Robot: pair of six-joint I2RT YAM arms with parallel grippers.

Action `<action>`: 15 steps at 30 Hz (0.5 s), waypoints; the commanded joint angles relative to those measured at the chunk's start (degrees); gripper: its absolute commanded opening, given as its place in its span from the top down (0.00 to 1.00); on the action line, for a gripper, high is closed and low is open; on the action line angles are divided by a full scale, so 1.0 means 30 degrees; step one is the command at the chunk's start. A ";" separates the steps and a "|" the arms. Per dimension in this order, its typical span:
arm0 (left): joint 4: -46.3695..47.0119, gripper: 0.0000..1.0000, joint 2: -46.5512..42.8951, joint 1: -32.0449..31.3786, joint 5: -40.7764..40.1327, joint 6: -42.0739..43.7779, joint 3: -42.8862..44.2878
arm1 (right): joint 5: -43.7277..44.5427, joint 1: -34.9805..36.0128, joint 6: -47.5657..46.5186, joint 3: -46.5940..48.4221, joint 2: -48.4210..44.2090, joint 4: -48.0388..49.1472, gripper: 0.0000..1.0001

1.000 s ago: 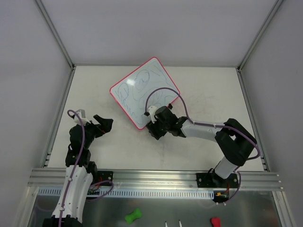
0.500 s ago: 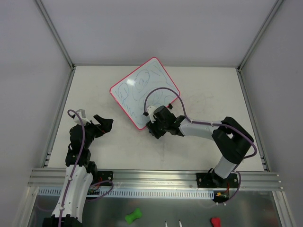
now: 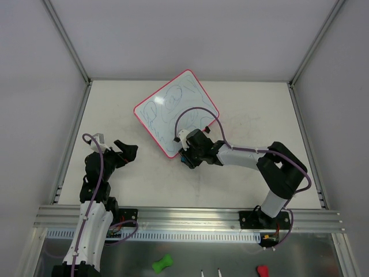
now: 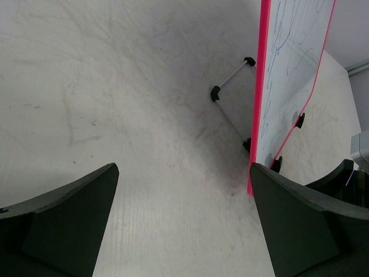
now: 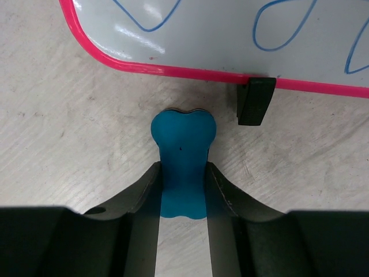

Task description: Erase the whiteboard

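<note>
A: Right hand [image 5: 183, 168], how far open?
B: Narrowed right down. Both fingers are pressed onto the waist of the blue bone-shaped eraser [image 5: 183, 137], so the eraser is gripped. It's lying flat on the tabletop [image 5: 69, 133].
A: Pos. vs. the whiteboard [image 5: 230, 29]?
B: Eraser head is just short of the whiteboard's pink frame, w/ a strip of tabletop seen between them, so no contact. A black clip [image 5: 255, 101] is fixed on that same edge, just beside the eraser head. From the top view the grip is made by the whiteboard's near corner.
A: Left hand [image 4: 183, 170]?
B: Held wide. Nothing is seen between the fingers and nothing is touched. It's kept well apart from the whiteboard, off its near-left edge.
A: Whiteboard itself?
B: Set on the tabletop, turned cornerwise. Blue scribbles are spread over the white face. From the left wrist it's seen almost edge-on, w/ a thin wire leg [image 4: 230, 78] w/ black tips on its back side.
A: Chg vs. the earlier frame?
B: The right hand has been closed. The fingers were partway apart then and are clamped on the eraser now. The right arm has been eased slightly toward the whiteboard's near corner. No chg is noted for the left arm, the whiteboard pos. or the scribbles.
</note>
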 commanded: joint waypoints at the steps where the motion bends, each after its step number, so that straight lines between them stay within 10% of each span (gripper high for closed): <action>1: 0.0117 0.01 0.0125 -0.0043 -0.0120 0.0247 0.0725 | -0.0383 0.0181 -0.0123 0.0037 -0.1028 -0.0264 0.79; 15: 0.0878 0.02 0.1614 -0.0072 0.1431 0.0306 0.1163 | -0.1466 0.1119 0.0637 0.0558 -0.3784 -0.0763 1.00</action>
